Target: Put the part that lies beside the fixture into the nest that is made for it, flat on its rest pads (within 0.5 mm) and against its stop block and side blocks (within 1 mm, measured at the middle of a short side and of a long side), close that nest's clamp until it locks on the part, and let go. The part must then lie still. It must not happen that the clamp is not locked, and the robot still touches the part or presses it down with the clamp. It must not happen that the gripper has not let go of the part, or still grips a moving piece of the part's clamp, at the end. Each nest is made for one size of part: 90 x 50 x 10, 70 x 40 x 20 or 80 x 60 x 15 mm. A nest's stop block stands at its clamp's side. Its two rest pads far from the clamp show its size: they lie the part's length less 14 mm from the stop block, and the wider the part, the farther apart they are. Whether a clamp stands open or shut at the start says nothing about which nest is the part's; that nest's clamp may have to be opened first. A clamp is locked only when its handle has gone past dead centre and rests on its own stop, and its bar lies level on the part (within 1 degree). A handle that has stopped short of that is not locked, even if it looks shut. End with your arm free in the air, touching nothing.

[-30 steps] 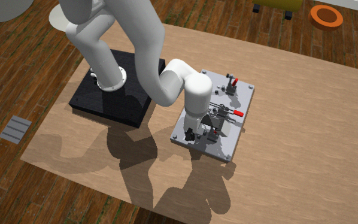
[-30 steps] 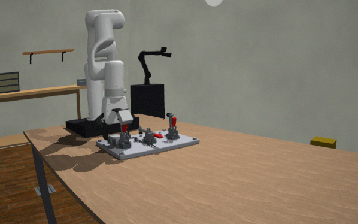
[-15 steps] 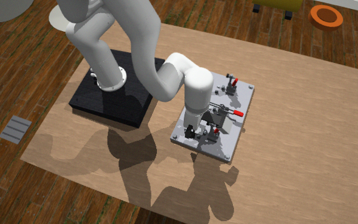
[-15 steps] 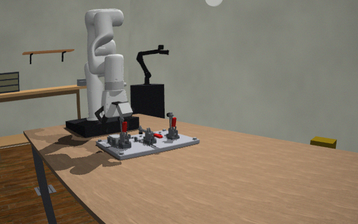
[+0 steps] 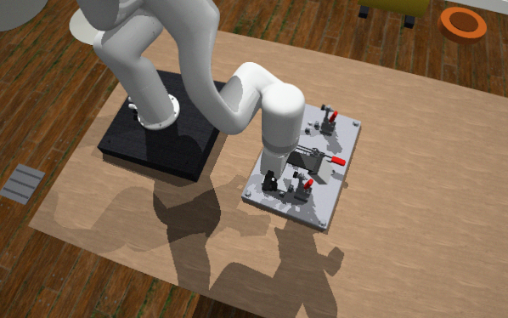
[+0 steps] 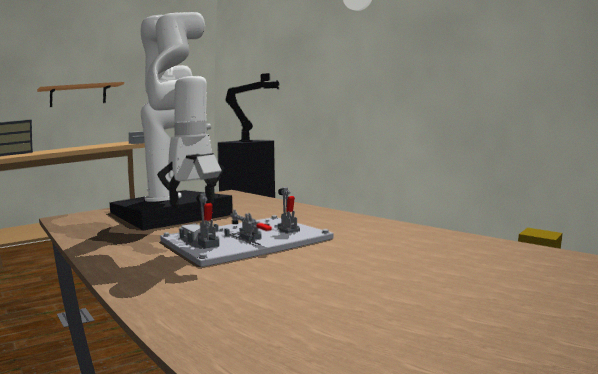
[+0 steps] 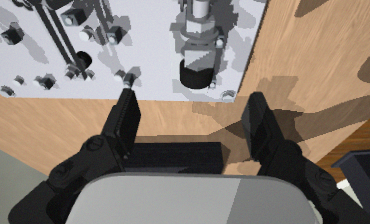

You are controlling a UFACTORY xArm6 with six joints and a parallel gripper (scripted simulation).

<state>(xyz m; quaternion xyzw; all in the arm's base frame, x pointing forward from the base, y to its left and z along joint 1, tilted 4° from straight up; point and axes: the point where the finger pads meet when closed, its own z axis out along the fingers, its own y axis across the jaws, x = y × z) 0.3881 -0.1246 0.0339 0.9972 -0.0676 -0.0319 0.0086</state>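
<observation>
My gripper [image 5: 270, 183] [image 6: 192, 202] [image 7: 191, 103] is open and empty, above the robot-side edge of the fixture plate [image 5: 346, 140] [image 6: 267, 249] [image 7: 151, 65], level with the near nest. A grey shape [image 5: 285, 184] [image 6: 185, 233], apparently the part, lies in the near nest beside its clamp; shadow and the clamp hide most of it, so its seating cannot be told. The near clamp [image 5: 303, 192] [image 6: 208, 239] [image 7: 200, 27] stands open, bar and red handle [image 5: 308, 184] [image 6: 208, 211] upright. The middle clamp's red handle [image 5: 338, 161] [image 6: 263, 226] lies low. The far clamp [image 5: 328, 124] [image 6: 288, 221] stands open.
The black robot base [image 5: 155, 149] [image 6: 142, 217] stands behind the gripper. Rest pads and small dark blocks [image 7: 73, 18] of the other nests stand beside the left finger. Bolts [image 5: 322, 223] [image 6: 202, 256] rise at the plate's corners, on the wooden table [image 5: 418, 191] [image 6: 392, 280].
</observation>
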